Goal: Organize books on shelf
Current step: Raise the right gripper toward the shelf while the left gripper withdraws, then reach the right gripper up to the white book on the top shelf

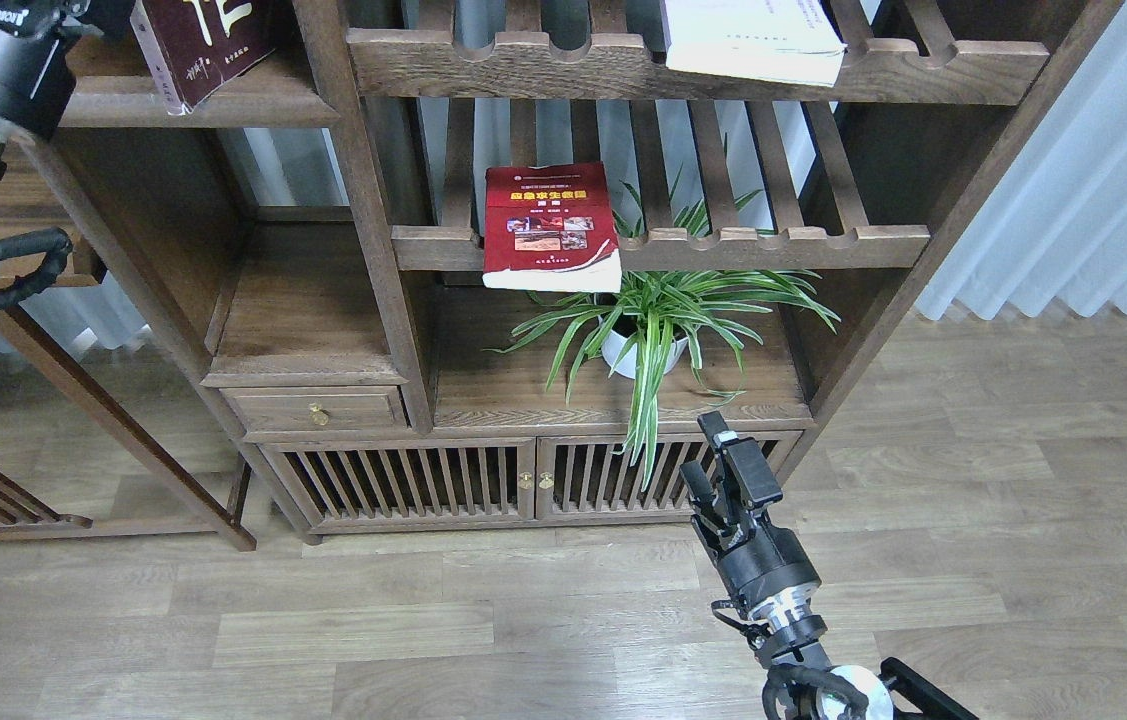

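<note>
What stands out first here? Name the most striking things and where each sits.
The red paperback with the yellow title catches the eye first, lying on the slatted middle rack with its front edge overhanging the rail. Just below it, the green striped-leaf plant in a white pot spreads across the lower wooden ledge. At the bottom, the black right gripper hangs in front of the cabinet doors, away from every book.
</note>
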Robot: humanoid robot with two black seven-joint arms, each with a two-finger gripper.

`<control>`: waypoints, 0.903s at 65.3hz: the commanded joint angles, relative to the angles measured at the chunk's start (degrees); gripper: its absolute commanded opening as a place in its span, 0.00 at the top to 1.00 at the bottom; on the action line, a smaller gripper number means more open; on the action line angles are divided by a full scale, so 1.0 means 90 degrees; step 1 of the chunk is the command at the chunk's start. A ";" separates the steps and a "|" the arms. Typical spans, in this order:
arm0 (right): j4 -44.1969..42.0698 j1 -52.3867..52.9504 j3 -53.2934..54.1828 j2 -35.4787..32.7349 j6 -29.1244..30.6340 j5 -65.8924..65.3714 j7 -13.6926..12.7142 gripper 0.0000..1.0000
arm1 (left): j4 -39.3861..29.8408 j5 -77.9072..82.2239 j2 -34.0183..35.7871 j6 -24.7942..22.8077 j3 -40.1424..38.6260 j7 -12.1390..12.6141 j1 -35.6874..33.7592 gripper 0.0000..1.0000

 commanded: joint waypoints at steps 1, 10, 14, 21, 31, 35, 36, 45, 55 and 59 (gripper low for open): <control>0.0000 -0.0010 -0.0003 -0.0007 0.0000 -0.0002 0.0001 0.02 | -0.0105 0.0001 -0.0013 -0.0009 -0.0107 0.0001 0.0214 0.30; 0.0000 -0.0020 -0.0003 -0.0007 0.0000 -0.0002 0.0001 0.02 | -0.0427 0.0001 -0.0023 -0.0009 -0.0244 0.0001 0.0653 0.30; 0.0000 -0.0020 -0.0003 0.0002 0.0000 -0.0002 0.0001 0.02 | -0.0642 0.0001 -0.0023 -0.0009 -0.0302 0.0011 0.0858 0.30; 0.0000 -0.0020 -0.0003 0.0003 0.0000 -0.0002 0.0001 0.02 | -0.0994 0.0001 0.0016 -0.0029 -0.0419 0.0040 0.1102 0.30; 0.0000 0.0038 0.0007 0.0003 0.0000 0.0018 0.0001 0.03 | -0.1433 -0.0106 0.0036 -0.0194 -0.0546 0.0040 0.1678 0.01; 0.0019 0.0078 0.0017 -0.0056 0.0000 0.0028 0.0001 0.03 | -0.1658 -0.0194 -0.0003 -0.0376 -0.0546 0.0089 0.1903 0.01; 0.0029 0.0087 0.0036 -0.0095 0.0000 0.0037 0.0001 0.03 | -0.1697 -0.0223 -0.0013 -0.0376 -0.0537 0.0089 0.1961 0.01; 0.0449 0.0272 0.0065 -0.0612 0.0000 0.0105 -0.0009 0.06 | -0.1854 -0.0584 -0.0013 -0.0376 -0.0449 0.0099 0.2644 0.01; 0.0498 0.0770 0.0114 -0.0827 0.0000 0.0223 -0.0009 0.06 | -0.1775 -0.0623 -0.0013 -0.0376 -0.0497 0.0099 0.3465 0.01; 0.0498 0.1053 0.0095 -0.0925 0.0000 0.0223 -0.0009 0.06 | -0.1756 -0.0633 -0.0013 -0.0376 -0.0595 0.0060 0.3670 0.01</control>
